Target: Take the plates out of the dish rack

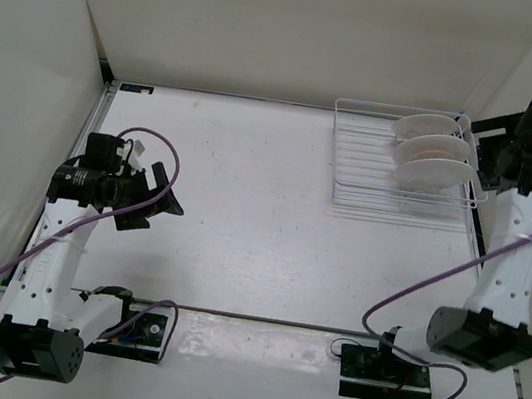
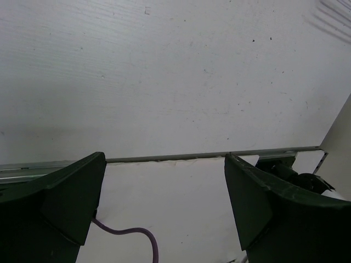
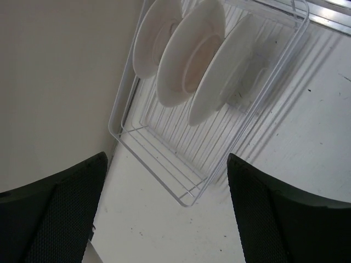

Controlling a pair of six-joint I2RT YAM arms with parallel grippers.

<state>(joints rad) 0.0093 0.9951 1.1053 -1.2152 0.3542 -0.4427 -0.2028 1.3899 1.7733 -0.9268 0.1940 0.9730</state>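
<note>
- White wire forms the dish rack (image 1: 358, 159), which sits on the far right of the table (image 1: 245, 206), close to the back wall (image 1: 304, 23).
- Three pale plates (image 1: 434, 150) stand on edge in a row at the right end of the rack. They lean between the tines, and the wrist view shows only their plain undersides, so no pattern can be made out.
- The rest of the rack, to the left of the plates, shows only bare wire.
- The right gripper (image 3: 164, 219) hangs just beside the rack's right end with its fingers spread wide and nothing between them. The rack's raised side runs between it and the plates.
- The left gripper (image 2: 164, 208) is well apart from the rack, over the left of the table — also spread wide and holding nothing.
- A purple cable (image 1: 145, 135) loops over the left arm, and another (image 1: 413, 294) trails from the right arm.
- Small circuit boards (image 1: 139, 331) lie by each arm's base at the near edge.
- The table is white and lightly scuffed, with a seam across its near part. Plain pale panels close it in at the back and on both sides.
</note>
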